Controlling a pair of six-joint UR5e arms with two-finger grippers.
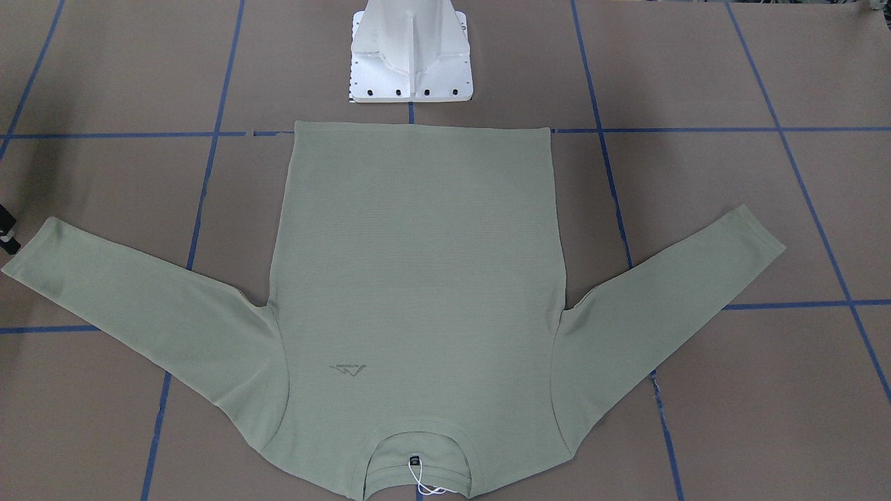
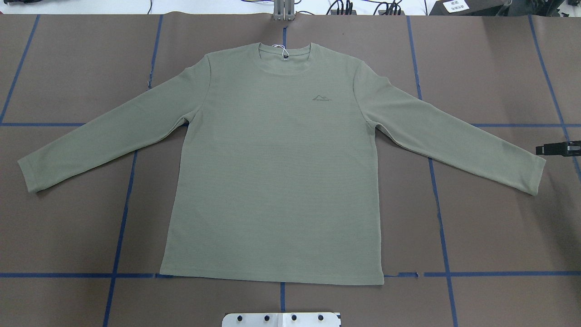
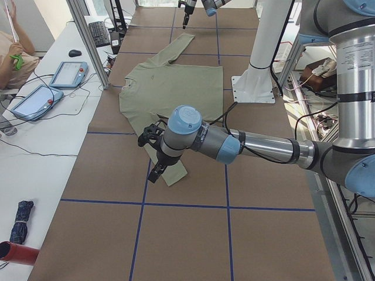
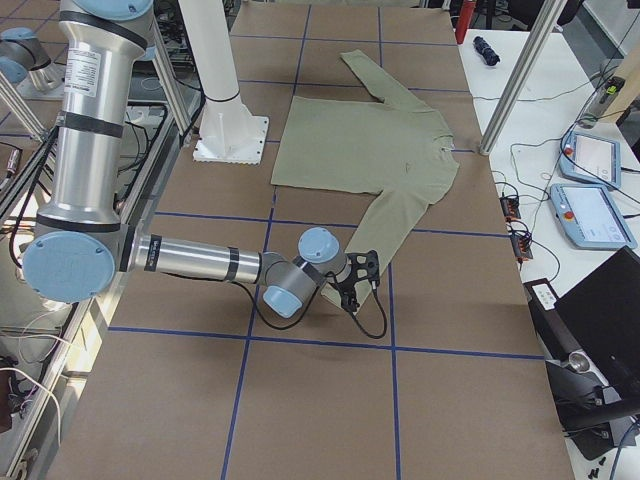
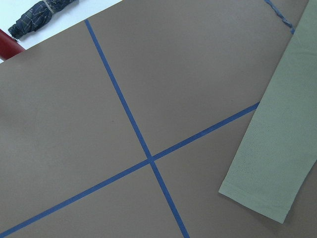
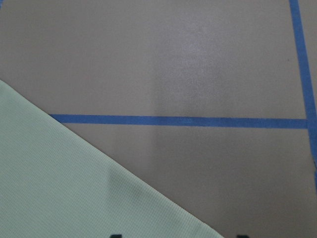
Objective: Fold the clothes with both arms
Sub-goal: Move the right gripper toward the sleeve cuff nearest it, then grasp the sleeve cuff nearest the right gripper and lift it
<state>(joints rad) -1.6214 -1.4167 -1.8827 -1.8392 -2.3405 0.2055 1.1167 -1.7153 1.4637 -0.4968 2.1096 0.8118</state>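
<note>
At the table's left end, the left arm's black two-finger gripper (image 3: 153, 174) hangs high over the left sleeve; only the side camera shows it, so I cannot tell whether it is released or clenched. The pale sage-green long-sleeved knit shirt (image 2: 277, 181) lies flat and chest-up in the middle of the brown table marked with a blue tape grid (image 2: 68, 236). Its hem is near the white metal pedestal (image 1: 411, 62), its ribbed neck (image 2: 285, 45) at the far edge, and both sleeves are spread outward. At the right, the right arm's black gripper (image 2: 542, 149) sits just beside the right cuff (image 2: 538, 179). Its two dark tips barely show at the bottom of its wrist view, apart with nothing between them, so it looks released. The knit should be light, soft and limp, sagging wherever unsupported and likely dragging across the table. A cuff pinched through both layers seems the best hold for each side.
</note>
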